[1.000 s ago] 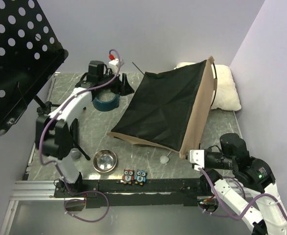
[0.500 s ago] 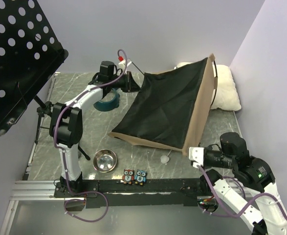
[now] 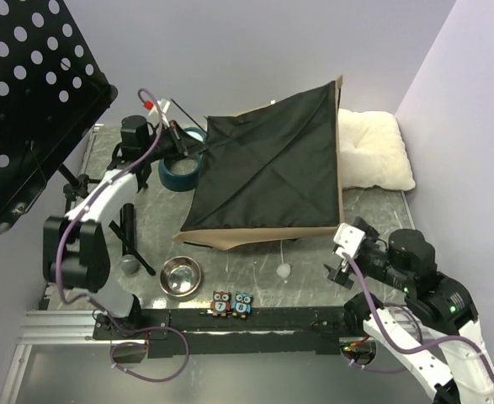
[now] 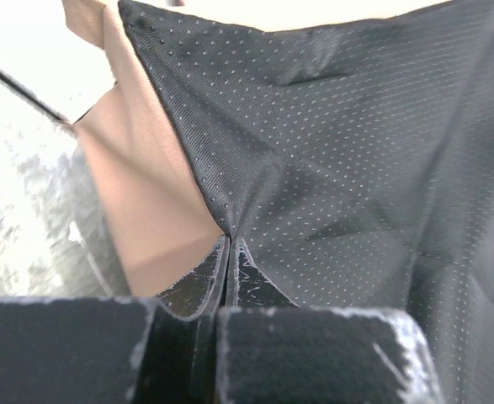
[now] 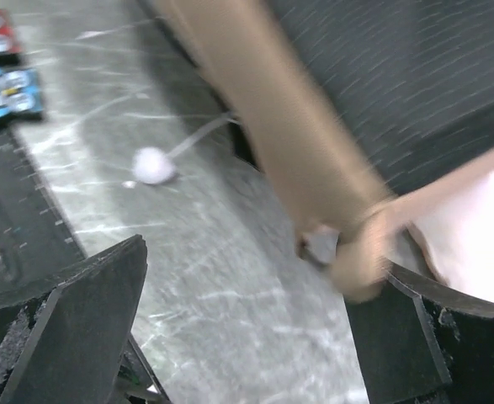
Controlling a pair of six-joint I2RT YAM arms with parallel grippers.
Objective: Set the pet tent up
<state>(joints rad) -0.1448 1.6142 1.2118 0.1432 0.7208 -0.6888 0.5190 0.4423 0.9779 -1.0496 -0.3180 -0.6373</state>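
Pet tent (image 3: 268,172) lies on the worktop (image 3: 247,273), centre to right. Its black base panel (image 3: 263,177) faces up toward the top camera, and tan fabric shows only as a strip along the near and right edges. How the tent's body lies beneath the panel is hidden.

Left hand (image 3: 182,138) is at the tent's far-left corner. In the left wrist view, the left hand (image 4: 228,269) has its fingers pinched together on a fold where black panel meets tan cloth. The fingertips are visible; the fingers behind them are cut off by the lower frame edge. A thin black pole (image 3: 188,112) sticks out past that corner, with its far end hard to trace.

Right hand (image 3: 341,257) is near the tent's near-right corner, apparently apart from it. In the right wrist view, the right hand (image 5: 230,337) is spread wide with nothing between the fingers. The tan edge (image 5: 297,151) is motion-blurred, and I cannot tell whether it touches the right finger.

Pom-pom (image 3: 284,271) rests on the worktop in front of the tent, on a thin cord.

White cushion (image 3: 373,151) sits far right, its left side hidden behind the tent. Blue ring (image 3: 182,171) is partly covered by the left arm. Steel bowl (image 3: 180,276) and owl figures (image 3: 231,304) are near the front edge. A perforated black panel (image 3: 28,93) blocks the upper-left corner.
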